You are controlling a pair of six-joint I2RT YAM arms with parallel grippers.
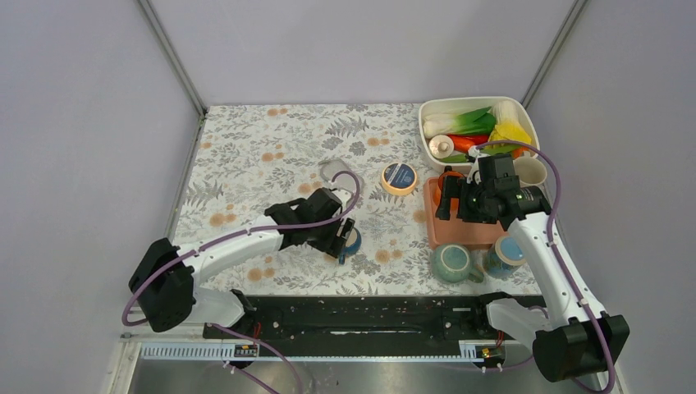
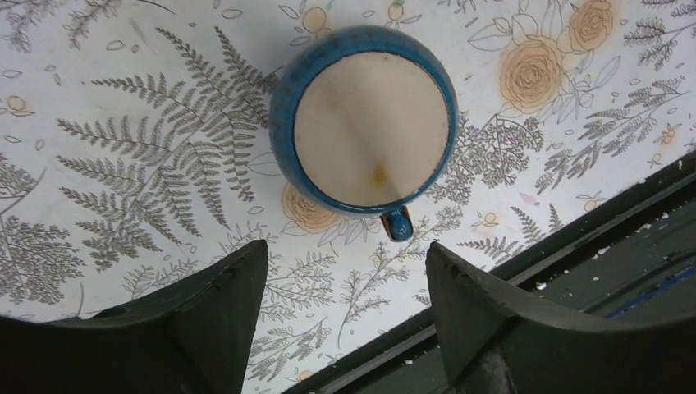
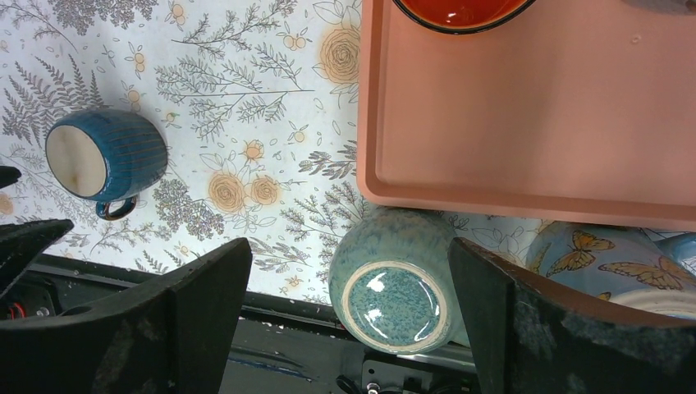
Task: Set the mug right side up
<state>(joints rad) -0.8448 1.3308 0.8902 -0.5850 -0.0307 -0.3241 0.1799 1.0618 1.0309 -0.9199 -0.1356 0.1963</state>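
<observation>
A dark blue mug (image 2: pixel 373 131) stands upside down on the floral cloth, its beige base up and its handle toward the near table edge. It also shows in the right wrist view (image 3: pixel 103 156) and, partly hidden by the gripper, in the top view (image 1: pixel 353 243). My left gripper (image 2: pixel 346 250) is open and empty, hovering just above and on the left side of it (image 1: pixel 341 236). My right gripper (image 3: pixel 349 246) is open and empty, above a teal speckled mug (image 3: pixel 394 287) that also stands base up (image 1: pixel 451 263).
A pink tray (image 1: pixel 460 230) holds a red bowl (image 3: pixel 460 10). A butterfly-patterned mug (image 1: pixel 505 254) stands right of the teal one. A tape roll (image 1: pixel 400 178), a white bin of vegetables (image 1: pixel 476 131) and a cream cup (image 1: pixel 532 170) lie farther back. A black rail (image 1: pixel 369 316) runs along the near edge.
</observation>
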